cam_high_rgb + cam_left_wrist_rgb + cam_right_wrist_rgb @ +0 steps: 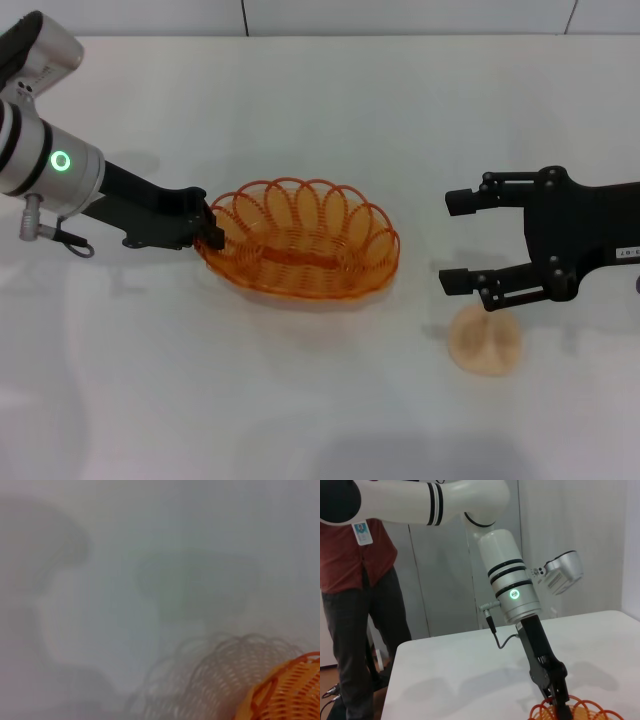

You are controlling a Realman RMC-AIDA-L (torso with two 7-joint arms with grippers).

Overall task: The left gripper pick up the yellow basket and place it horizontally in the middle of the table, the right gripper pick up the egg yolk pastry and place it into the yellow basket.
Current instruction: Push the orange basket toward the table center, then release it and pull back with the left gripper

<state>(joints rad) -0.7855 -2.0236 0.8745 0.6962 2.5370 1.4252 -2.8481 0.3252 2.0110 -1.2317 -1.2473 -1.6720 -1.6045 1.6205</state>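
The yellow basket [300, 240] lies lengthwise near the middle of the white table [320, 100]; it also shows in the left wrist view [290, 692] and the right wrist view [580, 712]. My left gripper [212, 233] is shut on its left rim, and in the right wrist view this left gripper [561, 702] points down onto the rim. Whether the basket touches the table I cannot tell. The egg yolk pastry [485, 340] sits on the table to the basket's right, nearer the front. My right gripper [455, 240] hovers open just behind the pastry, with nothing between its fingers.
A person [357, 580] in a red shirt stands beyond the table's far edge, seen in the right wrist view. The left arm's silver segment with the green ring light [61, 161] reaches in from the left.
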